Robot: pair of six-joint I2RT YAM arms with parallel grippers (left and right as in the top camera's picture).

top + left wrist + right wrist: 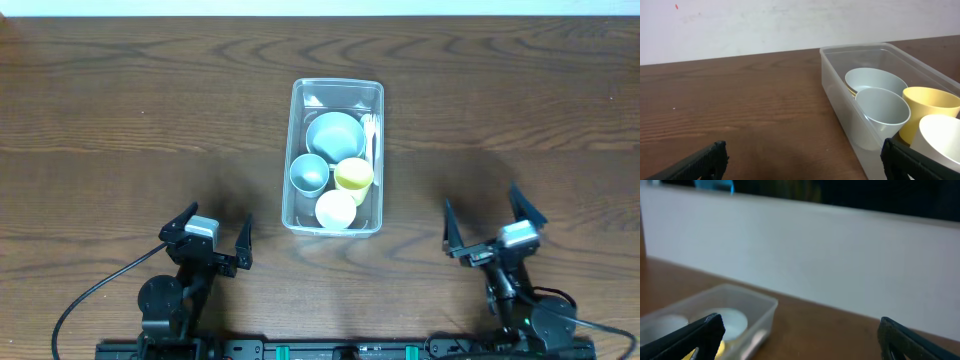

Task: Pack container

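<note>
The container (296, 100) is a clear rectangular tub at the table's middle. Inside it lie a pale blue bowl (335, 135), a blue-grey cup (309, 173), a yellow cup (354, 174), a cream cup (336, 209) and a white utensil (371, 135) along the right wall. My left gripper (213, 237) is open and empty, near and to the left of the tub. My right gripper (487, 226) is open and empty, near and to the right of it. The left wrist view shows the tub (832, 82) with the bowl (875, 80) and cups. The right wrist view shows the tub's corner (767, 307).
The wooden table (120, 110) surrounds the tub on all sides. A pale wall (765, 25) runs along the table's far edge. A black cable trails from the left gripper to the front edge.
</note>
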